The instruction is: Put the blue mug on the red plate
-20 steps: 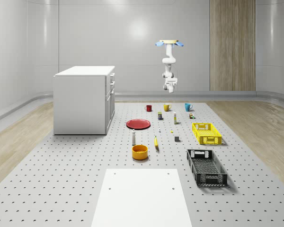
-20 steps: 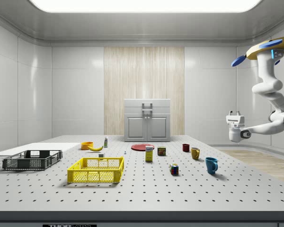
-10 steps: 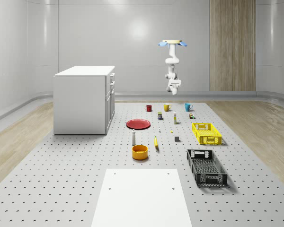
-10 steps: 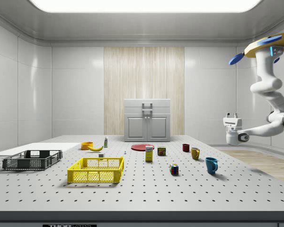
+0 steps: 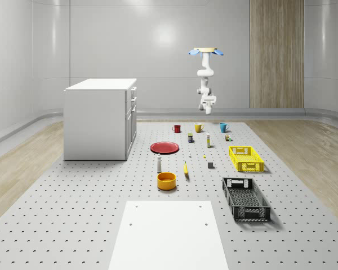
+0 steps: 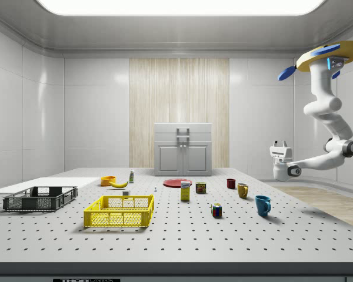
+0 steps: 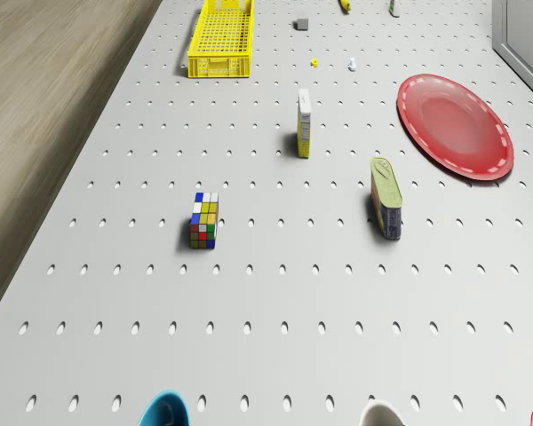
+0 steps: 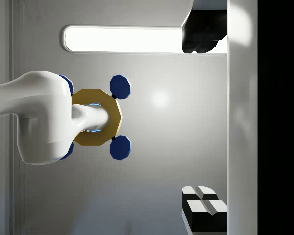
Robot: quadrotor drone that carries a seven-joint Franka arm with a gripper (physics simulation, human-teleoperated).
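The blue mug (image 6: 262,205) sits on the table well away from the red plate (image 6: 177,183) (nothing is done yet), while the drone (image 6: 319,57) hovers high beyond the mug, its gripper (image 6: 279,144) pointing up, fingers apart and empty.

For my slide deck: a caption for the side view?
Drone hovers beyond the blue mug, arm raised, red plate farther off.
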